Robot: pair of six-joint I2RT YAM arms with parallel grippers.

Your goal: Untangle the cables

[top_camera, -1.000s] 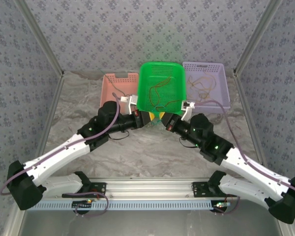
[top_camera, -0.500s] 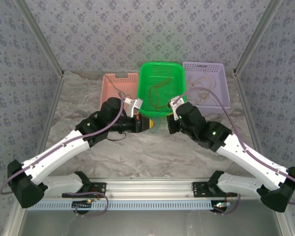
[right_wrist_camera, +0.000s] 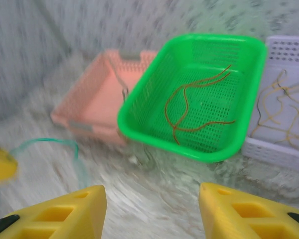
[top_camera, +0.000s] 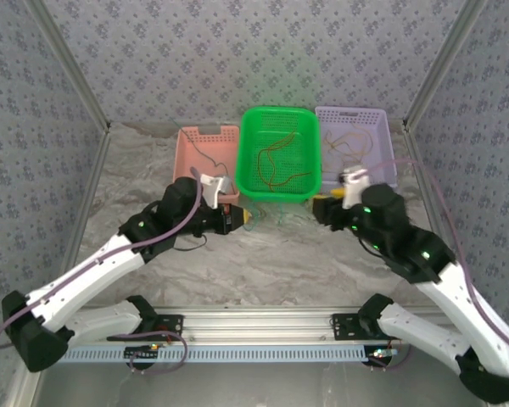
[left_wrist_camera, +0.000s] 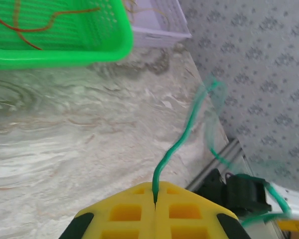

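My left fingers (left_wrist_camera: 154,199) are clenched on the green cable (left_wrist_camera: 177,147), which is nipped right at the seam where the two yellow tips meet. From the left wrist, the cable's long axis runs straight away from the tips, up and to the right above the marbled surface (left_wrist_camera: 65,134). Its far stretch then bends into a loose, blurred loop whose end I cannot follow. My right fingers (right_wrist_camera: 89,206) are spread wide apart with nothing between them. From the right wrist, the same cable is a thin teal-green arc low on the left, just in front of the pink basket (right_wrist_camera: 94,102), and the wrist view also looks down into the green basket (right_wrist_camera: 139,112). The red-orange cables (right_wrist_camera: 189,107) lie inside it in loose curves, and the yellow cables (right_wrist_camera: 276,112) lie in the purple basket (right_wrist_camera: 289,52). From above, the three baskets sit side by side at the back of the surface. Both arms reach in just in front of the green one, left fingers pointing right and right fingers pointing left, well apart.
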